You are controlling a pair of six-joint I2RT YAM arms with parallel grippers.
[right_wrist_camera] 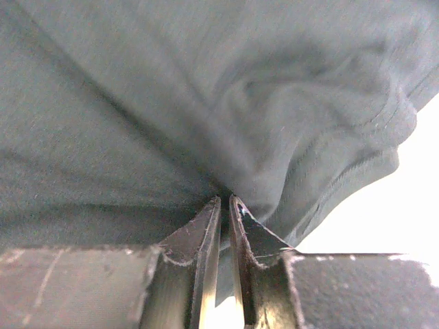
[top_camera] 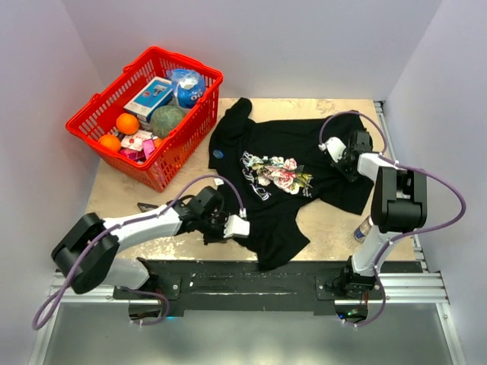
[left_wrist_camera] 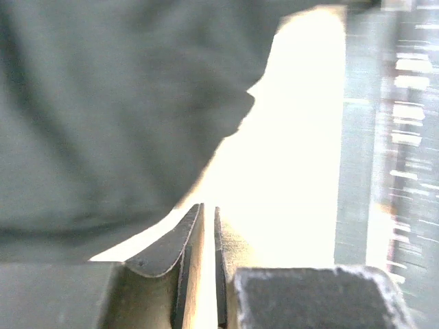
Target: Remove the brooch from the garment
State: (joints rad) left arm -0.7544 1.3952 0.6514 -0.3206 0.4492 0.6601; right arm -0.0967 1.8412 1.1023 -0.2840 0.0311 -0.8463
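While the shirt (top_camera: 293,143) lies across the table (top_camera: 335,222), its blue brooch (top_camera: 218,153) sits on the sleeve toward the far left corner; the right pincer (right_wrist_camera: 225,199) clamps bunched cloth, and the left pincer (left_wrist_camera: 209,209) stands nearly together beside the hem.

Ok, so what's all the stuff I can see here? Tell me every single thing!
T-shirt: 1, black with a flower print, spread across the table's middle.
brooch: 1, blue, tiny, on the shirt's edge nearest the basket.
basket: 1, red, far left corner.
oranges: 2, orange, in the basket.
ball: 1, green, in the basket.
round container: 1, blue and white, in the basket.
box: 1, blue and white, in the basket.
packets: count unclear, pink, in the basket.
table: 1, tan, under everything.
left gripper: 1, dark fingers almost together, at the shirt's near edge; pinch unclear.
right gripper: 1, dark fingers, pinching the shirt's right side.
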